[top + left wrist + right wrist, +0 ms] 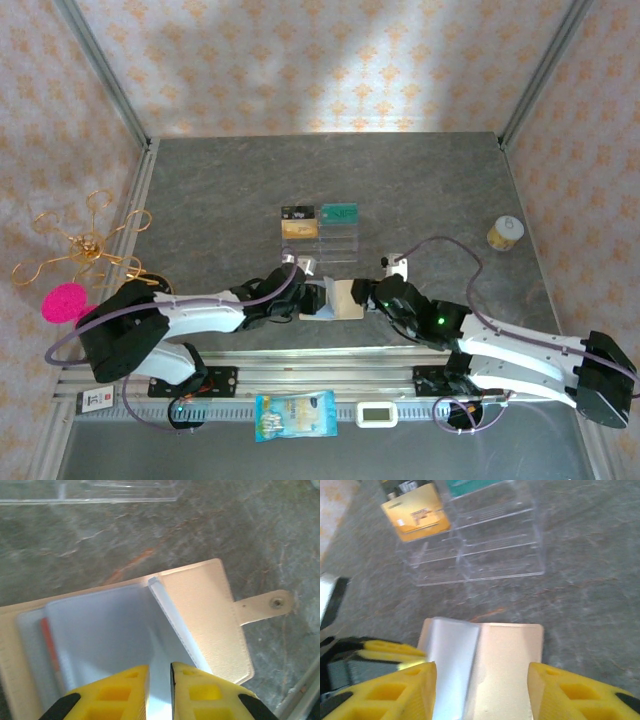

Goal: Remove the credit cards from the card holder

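"Where's your card holder [335, 300]?"

"Open flat on the table [200, 195], long axis left-right. Your left gripper [160, 669] is closing on its pocket leaf. Your right gripper [481, 672] straddles it, jaws wide apart."

"Credit cards?"

"Three in the rack [335, 245]: gold card [298, 229], teal card [339, 212], black card [293, 212]. One red card [49, 642] is still pocketed."

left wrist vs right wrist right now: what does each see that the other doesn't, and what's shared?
Left wrist: the snap tab, the edge of a red card inside a clear pocket, and the left gripper closing on a pocket leaf. Right wrist: a gold-yellow card and a teal card standing in the acrylic rack, and the right gripper open astride the card holder. Both: the open tan card holder, the grey table, and the rack (just an edge from the left wrist).
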